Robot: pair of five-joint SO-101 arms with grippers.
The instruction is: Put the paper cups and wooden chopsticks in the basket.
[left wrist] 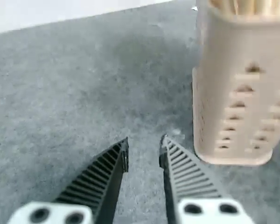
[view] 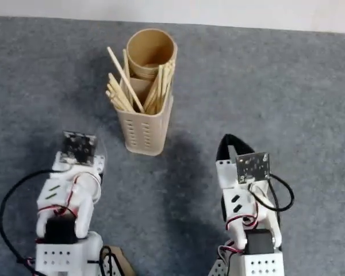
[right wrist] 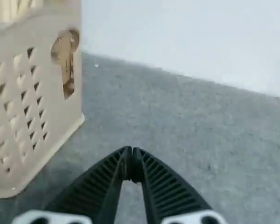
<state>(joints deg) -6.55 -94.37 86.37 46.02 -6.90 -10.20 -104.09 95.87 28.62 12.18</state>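
A beige slotted basket (view: 145,129) stands upright on the grey carpet, between the two arms and a little beyond them. Brown paper cups (view: 151,52) are stacked inside it, and several wooden chopsticks (view: 123,86) lean out of its top beside them. My left gripper (left wrist: 144,149) hovers low over the carpet with its fingers slightly apart and nothing between them; the basket (left wrist: 233,107) is close beside it. My right gripper (right wrist: 130,161) is shut and empty, its tips touching, short of the basket (right wrist: 28,107). A cup (right wrist: 65,56) shows through the handle hole.
Grey carpet (view: 287,86) surrounds the basket, running to a white wall (right wrist: 200,32) at the back. The arms' bases and black cables (view: 11,201) sit along the near edge. A small tan piece (view: 119,260) lies by the left base.
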